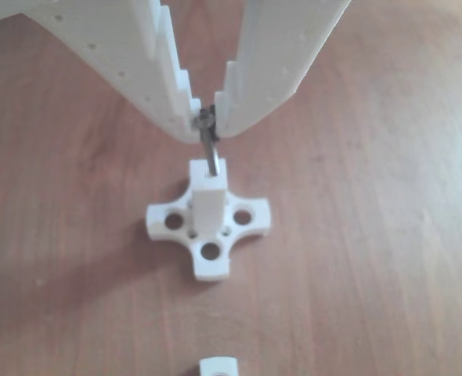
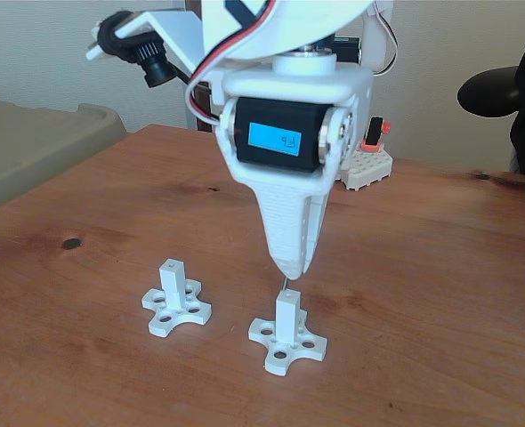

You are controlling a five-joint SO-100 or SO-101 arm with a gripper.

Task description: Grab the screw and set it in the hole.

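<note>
We are pinching the screw (image 1: 207, 141) in our pincer (image 1: 207, 125), its tip touching the hole (image 1: 213, 167) directly below; open worktop (image 2: 440, 294) surrounds us.

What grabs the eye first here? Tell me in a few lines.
The white gripper comes down from the top of the other view, shut on a thin dark screw whose tip meets the top of a square white post on a cross-shaped foot. In the fixed view a second post stands free to its left on the brown wooden table.
</note>
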